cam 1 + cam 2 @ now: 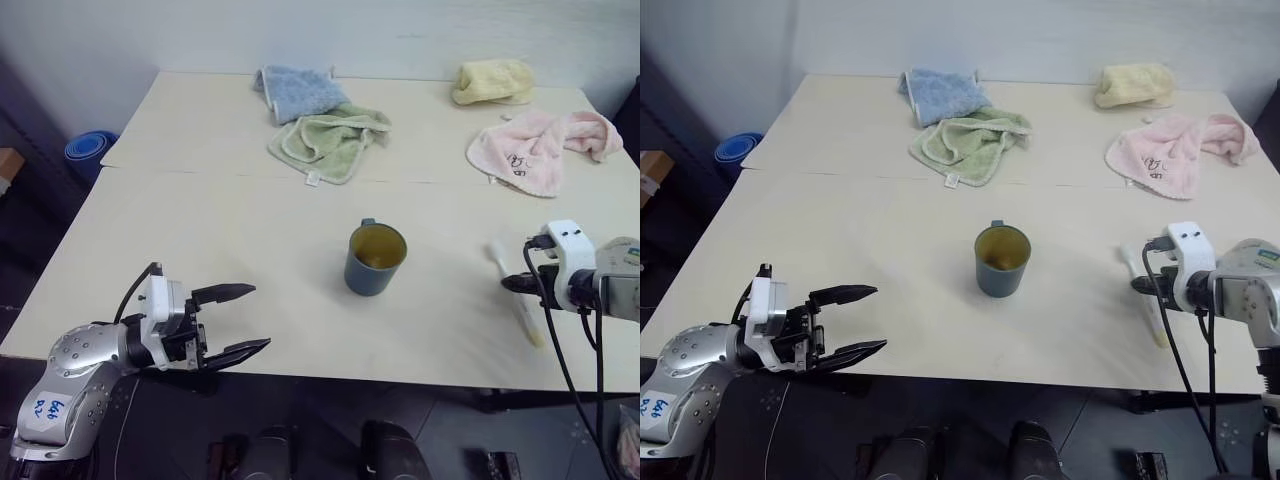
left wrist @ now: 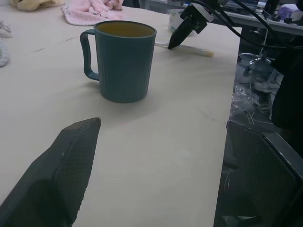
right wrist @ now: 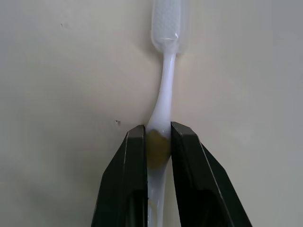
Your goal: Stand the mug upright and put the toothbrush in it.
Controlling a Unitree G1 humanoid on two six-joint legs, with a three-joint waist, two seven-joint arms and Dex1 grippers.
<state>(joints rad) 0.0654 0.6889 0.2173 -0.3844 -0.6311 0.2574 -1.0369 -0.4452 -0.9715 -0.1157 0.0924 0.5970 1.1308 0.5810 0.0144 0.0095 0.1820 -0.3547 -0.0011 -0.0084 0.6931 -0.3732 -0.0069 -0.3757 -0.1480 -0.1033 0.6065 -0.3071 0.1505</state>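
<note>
The teal-blue mug (image 1: 375,260) stands upright in the middle of the table, its yellowish inside facing up and its handle at the far side. To its right the white toothbrush (image 3: 165,85) lies flat on the table, bristled head pointing away from me. My right gripper (image 3: 157,127) is shut on the toothbrush's handle, fingers on either side of it, down at the table surface (image 1: 512,285). My left gripper (image 1: 258,317) hangs open and level over the table's near left edge, pointing toward the mug (image 2: 124,61), well short of it, with nothing between its fingers.
Four towels lie at the back of the table: blue (image 1: 298,92), green (image 1: 330,140), yellow (image 1: 492,82) and pink (image 1: 540,145). A blue object (image 1: 90,150) sits on the floor beyond the table's left side. The table's front edge (image 1: 330,372) runs close beneath both grippers.
</note>
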